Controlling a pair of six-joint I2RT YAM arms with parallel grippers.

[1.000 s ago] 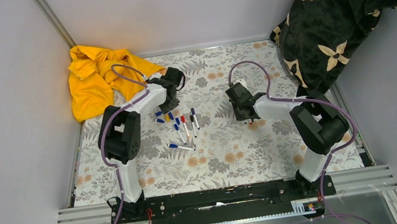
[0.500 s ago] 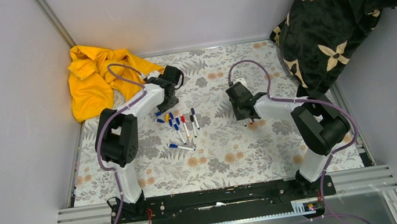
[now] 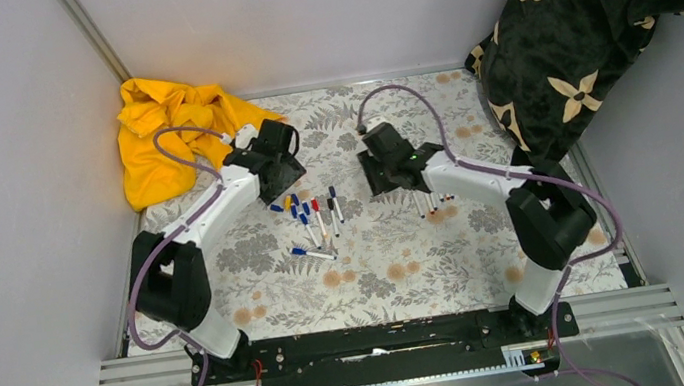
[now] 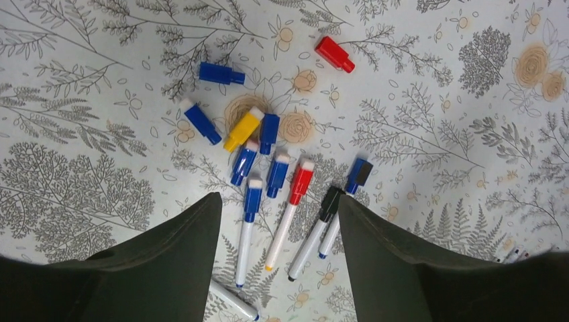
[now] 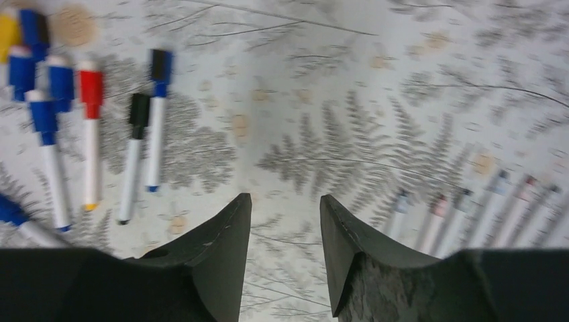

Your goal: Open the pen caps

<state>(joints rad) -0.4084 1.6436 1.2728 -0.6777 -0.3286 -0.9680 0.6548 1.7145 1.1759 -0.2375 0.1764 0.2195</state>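
Several capped pens [image 4: 290, 215] with blue, red and black caps lie side by side on the floral mat, and they also show in the top view [image 3: 319, 218]. Loose pen caps lie just beyond them: blue [image 4: 221, 74], red [image 4: 334, 54] and yellow [image 4: 242, 129] among others. My left gripper [image 4: 280, 208] is open and empty, hovering over the capped pens [image 3: 283, 173]. My right gripper [image 5: 285, 198] is open and empty above bare mat [image 3: 382, 173]. Several uncapped pens [image 5: 470, 215] lie in a row to its right [image 3: 430, 203]. One more pen [image 3: 311, 253] lies nearer, apart.
A crumpled yellow cloth [image 3: 164, 137] lies at the back left corner. A black blanket with tan flowers [image 3: 586, 17] fills the back right. Grey walls close in the mat on three sides.
My right gripper moved left and away from the uncapped pens, uncovering them. My left arm's elbow swung out to the left and its gripper rose over the pen cluster.
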